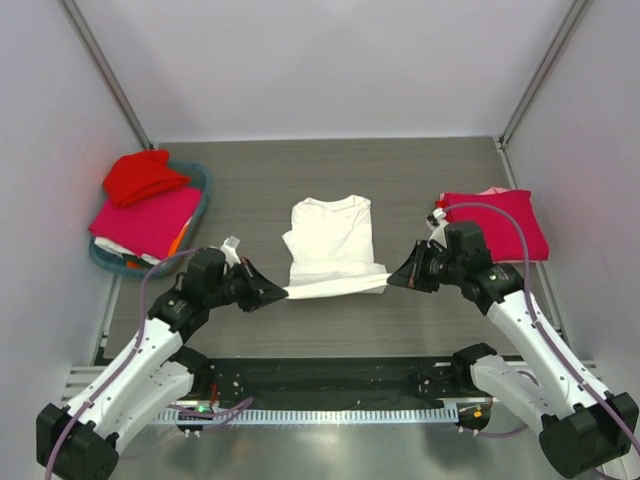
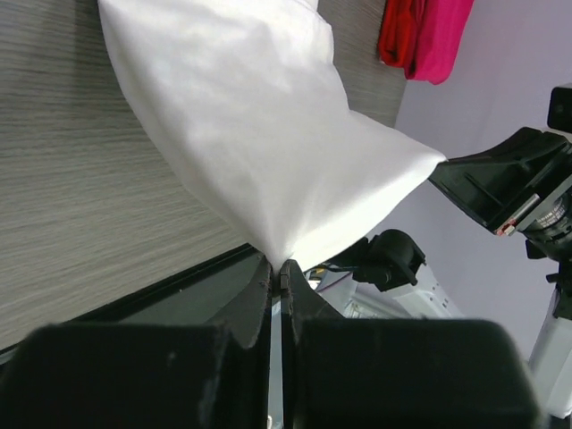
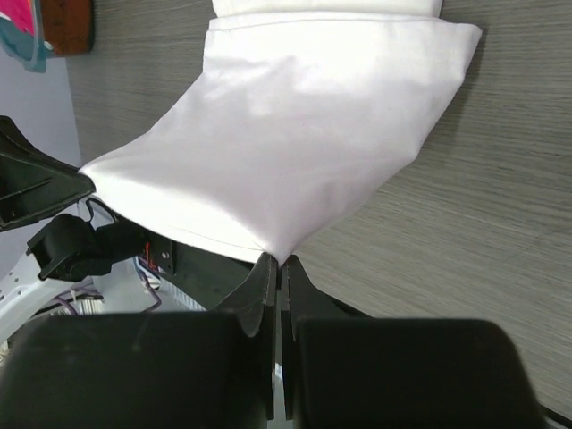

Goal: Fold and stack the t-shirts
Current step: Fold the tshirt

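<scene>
Two-arm station seen from above, with both wrist views. The white t-shirt [image 1: 332, 235] lies at the middle of the grey wood-grain table [image 1: 420, 180], neckline toward the far edge and body flat on the surface. Its near hem is lifted off the table and drawn into a taut band between the two arms. The left gripper [image 1: 272, 293] is clenched on the left end of that hem; its wrist view shows the cloth pinched to a point between the closed fingertips of the left gripper [image 2: 279, 273] and fanning away from them. The right gripper [image 1: 398, 276] grasps the opposite end in the same way, and in its own view the right gripper [image 3: 279, 266] shows fingertips pressed together on a gathered corner of white cloth. At far left, a teal basket [image 1: 203, 188] holds a crumpled red t-shirt [image 1: 142, 176] on top of a magenta t-shirt [image 1: 148, 222]. At far right, just behind the right arm, a folded magenta t-shirt [image 1: 497, 226] rests flat on the table. The visible side of the white shirt is plain cloth. A small red-and-white sticker [image 2: 508, 225] on the right arm's housing carries marks too small to read.
</scene>
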